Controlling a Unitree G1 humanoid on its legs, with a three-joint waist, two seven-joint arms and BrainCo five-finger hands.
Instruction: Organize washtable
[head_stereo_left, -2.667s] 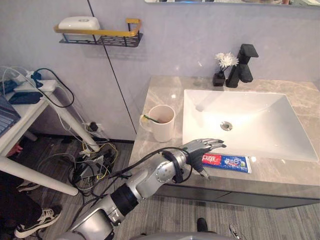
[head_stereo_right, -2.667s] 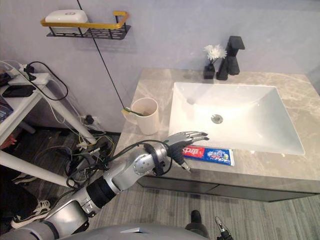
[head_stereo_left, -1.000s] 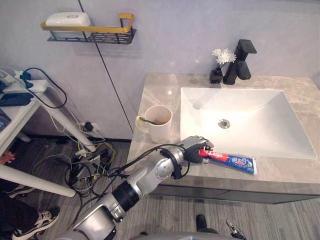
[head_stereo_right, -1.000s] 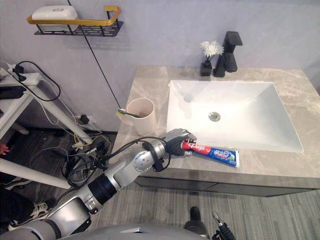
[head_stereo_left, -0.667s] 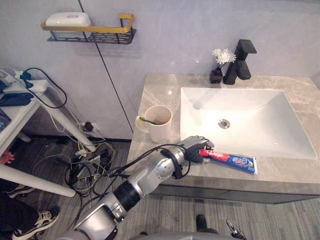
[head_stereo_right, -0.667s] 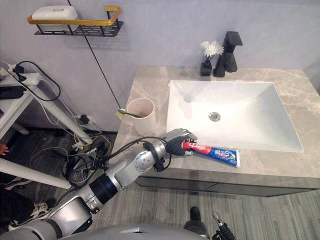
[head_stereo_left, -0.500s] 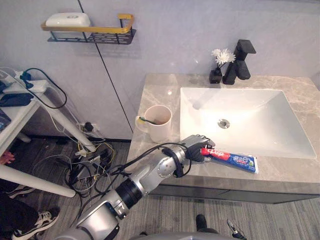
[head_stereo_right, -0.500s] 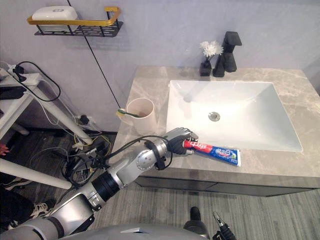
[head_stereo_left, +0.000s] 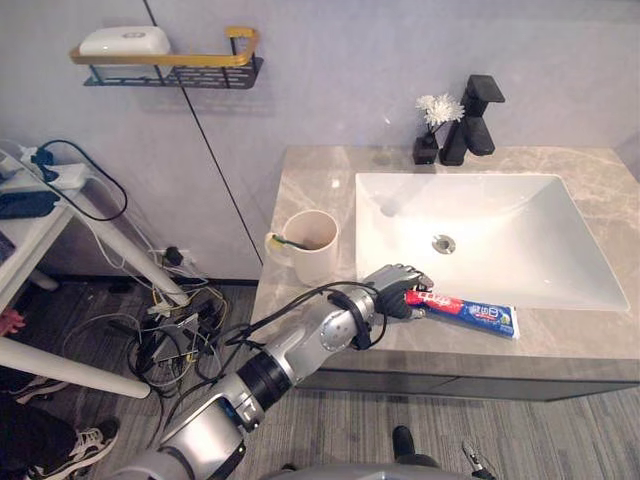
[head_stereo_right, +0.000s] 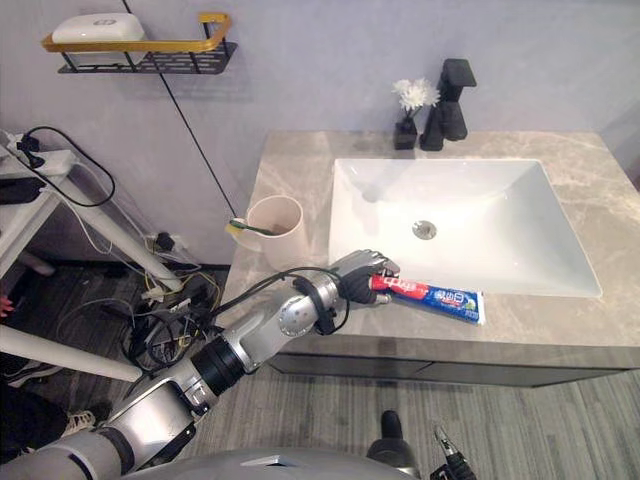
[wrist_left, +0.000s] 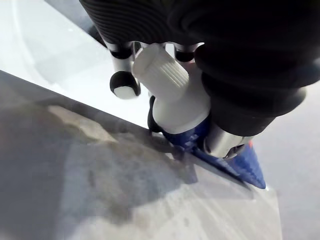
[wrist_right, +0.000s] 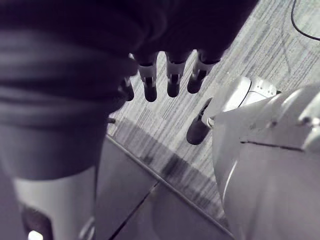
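Your left hand (head_stereo_left: 398, 291) is clenched round the capped end of the toothpaste tube (head_stereo_left: 472, 312), at the front left corner of the sink (head_stereo_left: 396, 262). In the left wrist view the fingers and thumb wrap the tube's neck just behind its white ribbed cap (wrist_left: 170, 76). From that grip the red and blue tube runs off to the right along the strip of bench (head_stereo_left: 310, 185) in front of the sink, with its flat tail down on the stone. Sweeping across from the left, a wire shelf (head_stereo_left: 170, 68) hangs on the wall well to the left of the sink and carries a white soap dish (head_stereo_left: 125, 40). A cream cup (head_stereo_left: 313, 247) stands on the bench just left of the sink, with a toothbrush (head_stereo_left: 284, 240) leaning in it. Behind the sink, a small black vase of white flowers (head_stereo_left: 433, 128) stands just left of the black tap (head_stereo_left: 473, 118). Your right hand (wrist_right: 173, 80) hangs with its fingers relaxed above the floor (wrist_right: 260, 55).
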